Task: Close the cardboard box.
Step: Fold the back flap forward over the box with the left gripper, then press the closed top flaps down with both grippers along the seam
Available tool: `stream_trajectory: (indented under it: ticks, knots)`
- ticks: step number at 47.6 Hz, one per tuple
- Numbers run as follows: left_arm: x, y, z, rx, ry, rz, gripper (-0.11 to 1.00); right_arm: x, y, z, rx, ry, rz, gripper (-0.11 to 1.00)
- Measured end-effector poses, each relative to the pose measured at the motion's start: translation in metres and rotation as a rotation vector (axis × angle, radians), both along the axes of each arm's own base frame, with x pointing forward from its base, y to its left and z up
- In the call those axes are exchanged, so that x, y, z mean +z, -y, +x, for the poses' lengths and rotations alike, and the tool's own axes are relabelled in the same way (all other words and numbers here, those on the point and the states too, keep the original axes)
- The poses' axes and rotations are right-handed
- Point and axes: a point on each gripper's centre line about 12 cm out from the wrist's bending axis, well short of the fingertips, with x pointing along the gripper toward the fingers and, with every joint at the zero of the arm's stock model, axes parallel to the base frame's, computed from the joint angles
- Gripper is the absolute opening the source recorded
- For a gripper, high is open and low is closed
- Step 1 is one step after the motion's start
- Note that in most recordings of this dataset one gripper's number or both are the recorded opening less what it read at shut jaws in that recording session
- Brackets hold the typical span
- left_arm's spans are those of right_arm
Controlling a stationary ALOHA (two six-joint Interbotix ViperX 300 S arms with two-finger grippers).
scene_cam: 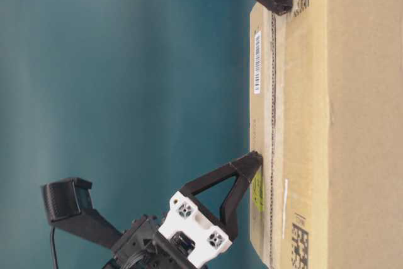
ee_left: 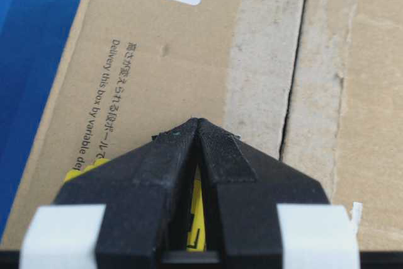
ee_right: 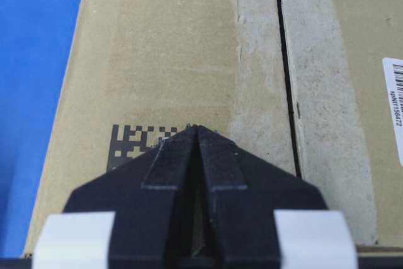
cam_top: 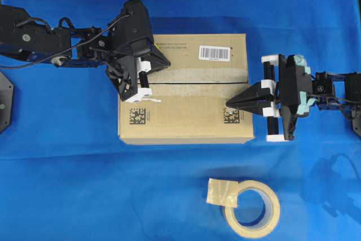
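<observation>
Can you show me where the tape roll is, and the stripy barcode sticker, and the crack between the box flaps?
tape roll (cam_top: 256, 210), overhead view, on its beige ring.
barcode sticker (cam_top: 215, 53), overhead view, on the label's middle.
crack between the flaps (ee_right: 286, 74), right wrist view, on the dark seam line.

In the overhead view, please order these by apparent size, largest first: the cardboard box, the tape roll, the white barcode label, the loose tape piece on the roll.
1. cardboard box
2. tape roll
3. barcode label and loose tape piece: these look about alike, so I do not rank them.
</observation>
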Motion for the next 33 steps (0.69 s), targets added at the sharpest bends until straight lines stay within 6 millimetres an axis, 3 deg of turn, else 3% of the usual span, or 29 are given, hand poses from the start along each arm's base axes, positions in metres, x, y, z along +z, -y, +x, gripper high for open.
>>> stream_trajectory:
  ticks: [33]
  knots:
    - [-0.004,0.01,-0.002,-0.024,0.052,0.008,0.0,0.006,0.026,0.002,-0.089,0.059,-0.009,0.0]
